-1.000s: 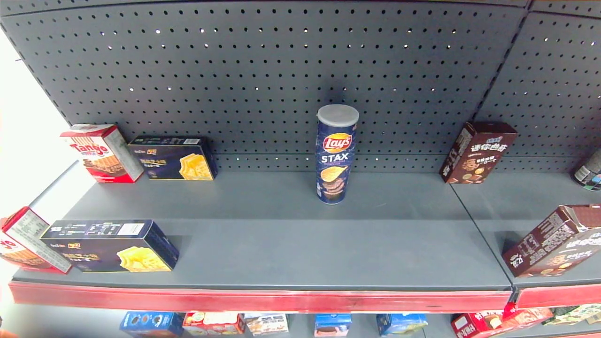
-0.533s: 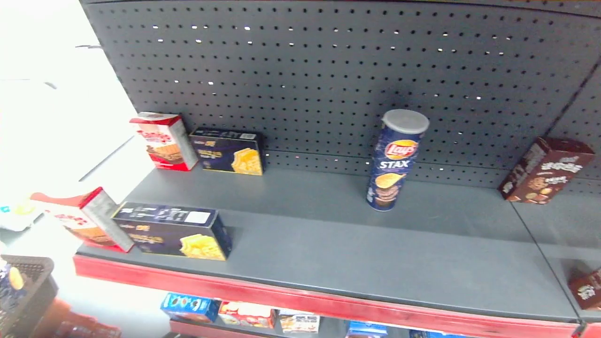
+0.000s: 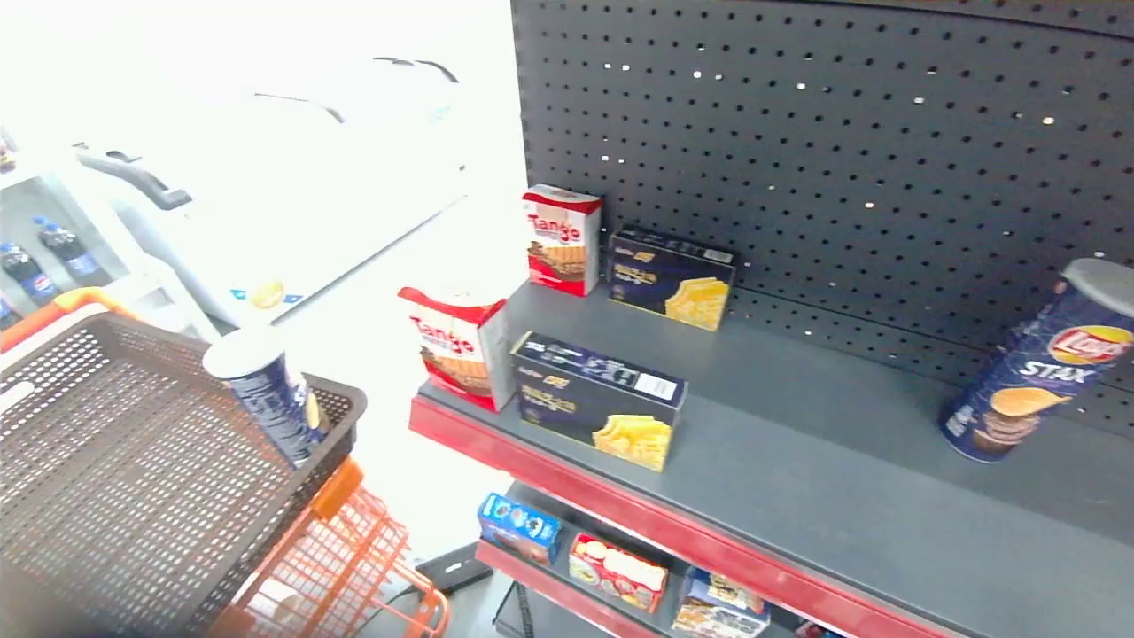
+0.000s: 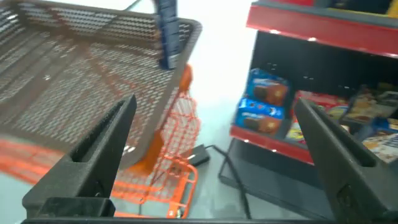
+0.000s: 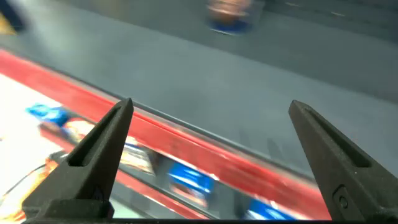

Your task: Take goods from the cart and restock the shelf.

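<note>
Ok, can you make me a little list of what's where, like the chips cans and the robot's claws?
can on the shelf: upright, near the back panel
can in the cart: standing in a corner of the brown basket
front row: red box beside dark blue box
back row: second red box beside second blue box
left gripper: open, empty
right gripper: open, empty
</note>
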